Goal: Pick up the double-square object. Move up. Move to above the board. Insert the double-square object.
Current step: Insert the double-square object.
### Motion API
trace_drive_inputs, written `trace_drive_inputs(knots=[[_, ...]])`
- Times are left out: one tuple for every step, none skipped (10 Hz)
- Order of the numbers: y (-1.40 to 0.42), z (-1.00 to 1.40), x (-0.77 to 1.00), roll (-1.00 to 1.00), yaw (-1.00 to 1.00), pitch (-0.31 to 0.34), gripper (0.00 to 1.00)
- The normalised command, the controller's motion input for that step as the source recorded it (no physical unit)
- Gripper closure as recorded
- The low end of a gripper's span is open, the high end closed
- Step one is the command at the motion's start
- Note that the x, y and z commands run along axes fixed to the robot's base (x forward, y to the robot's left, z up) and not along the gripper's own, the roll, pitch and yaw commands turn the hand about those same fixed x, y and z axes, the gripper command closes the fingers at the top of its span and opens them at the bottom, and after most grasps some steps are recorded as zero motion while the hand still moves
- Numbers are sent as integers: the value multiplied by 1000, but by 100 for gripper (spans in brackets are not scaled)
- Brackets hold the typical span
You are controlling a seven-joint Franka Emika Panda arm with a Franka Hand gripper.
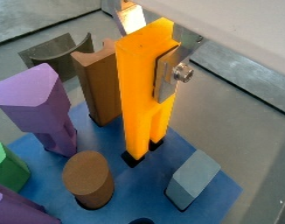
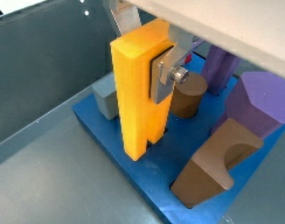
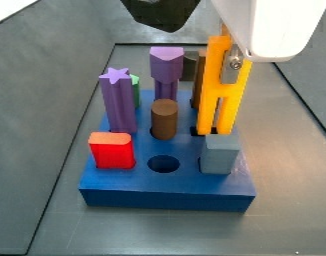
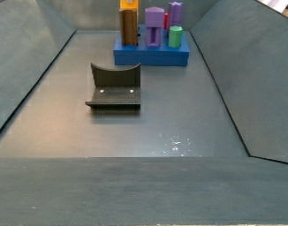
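Note:
The double-square object is a tall yellow-orange grooved bar standing upright. My gripper is shut on its upper part, with one silver finger flat against its side. The bar's lower end is just above the dark slots of the blue board. The same grip shows on the bar by the gripper. In a side view the bar stands over the middle of the board's right side under the gripper.
Also on the board are a brown block, purple pegs, a brown cylinder, a red peg, a grey block and a round hole. The fixture stands mid-floor. Sloping grey walls enclose the bin.

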Motion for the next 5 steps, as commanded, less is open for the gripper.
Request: trace_drive_inputs(knots=[[-169,-166,-174,0,-40,57,100],[-217,-137,-171,0,-69,31,100],[-94,-177,-140,0,-46,0,100],[0,-260,0,0,0,0,100],[34,-277,49,0,0,0,100]])
